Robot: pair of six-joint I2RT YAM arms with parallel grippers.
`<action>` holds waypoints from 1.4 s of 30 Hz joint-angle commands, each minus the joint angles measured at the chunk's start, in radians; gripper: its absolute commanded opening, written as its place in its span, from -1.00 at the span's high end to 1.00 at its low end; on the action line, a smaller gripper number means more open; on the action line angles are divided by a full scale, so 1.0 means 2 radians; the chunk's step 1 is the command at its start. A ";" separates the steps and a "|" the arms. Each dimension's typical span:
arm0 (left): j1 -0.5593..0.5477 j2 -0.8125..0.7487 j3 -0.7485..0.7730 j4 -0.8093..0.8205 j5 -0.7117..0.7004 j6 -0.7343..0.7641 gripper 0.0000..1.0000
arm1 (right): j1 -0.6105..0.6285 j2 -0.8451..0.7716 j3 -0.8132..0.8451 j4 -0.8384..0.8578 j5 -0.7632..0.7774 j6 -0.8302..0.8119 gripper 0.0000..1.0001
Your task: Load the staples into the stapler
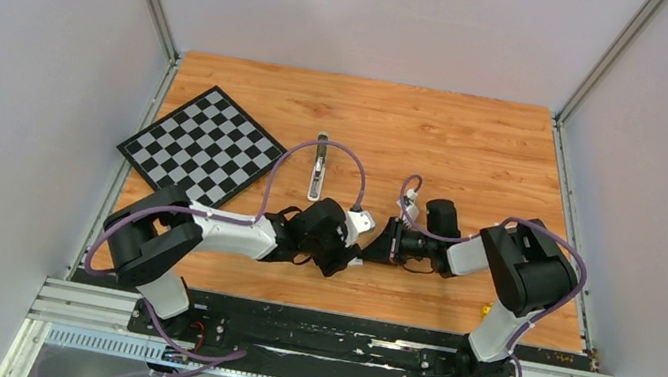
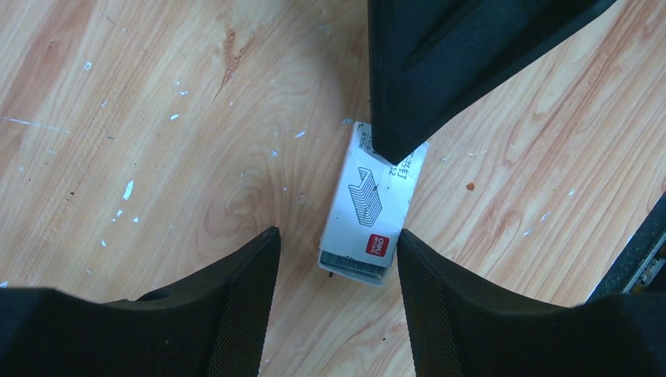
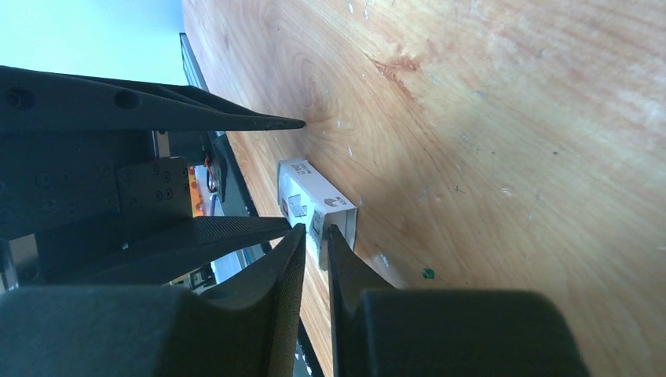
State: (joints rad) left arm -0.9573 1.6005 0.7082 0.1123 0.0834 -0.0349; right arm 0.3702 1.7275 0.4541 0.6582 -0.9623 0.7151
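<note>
The stapler lies opened flat on the wooden table, well beyond both grippers. A small white staple box lies on the wood, and its open near end shows grey staples inside. My left gripper is open, with one finger on each side of the box's near end. My right gripper is nearly closed, its fingertips at the far end of the box. It appears in the left wrist view as a black wedge. In the top view both grippers meet near the table's front middle and hide the box.
A black-and-white checkerboard lies at the left of the table. Metal frame posts and grey walls close in the sides and back. The black base rail runs along the near edge.
</note>
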 commanded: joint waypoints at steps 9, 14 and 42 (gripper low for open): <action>-0.003 0.028 0.007 -0.017 0.026 0.002 -0.12 | -0.007 0.036 -0.001 0.066 -0.033 0.027 0.60; -0.003 0.032 0.007 -0.014 0.033 0.000 -0.04 | -0.007 0.046 -0.003 0.092 -0.041 0.043 0.60; -0.007 0.038 0.006 -0.002 0.041 -0.010 0.13 | 0.010 0.071 -0.008 0.136 -0.045 0.080 0.55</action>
State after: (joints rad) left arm -0.9577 1.6451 0.7300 0.1650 0.1501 -0.0376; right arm 0.3779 1.8565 0.4541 0.8993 -1.0328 0.8722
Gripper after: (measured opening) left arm 0.436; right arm 0.226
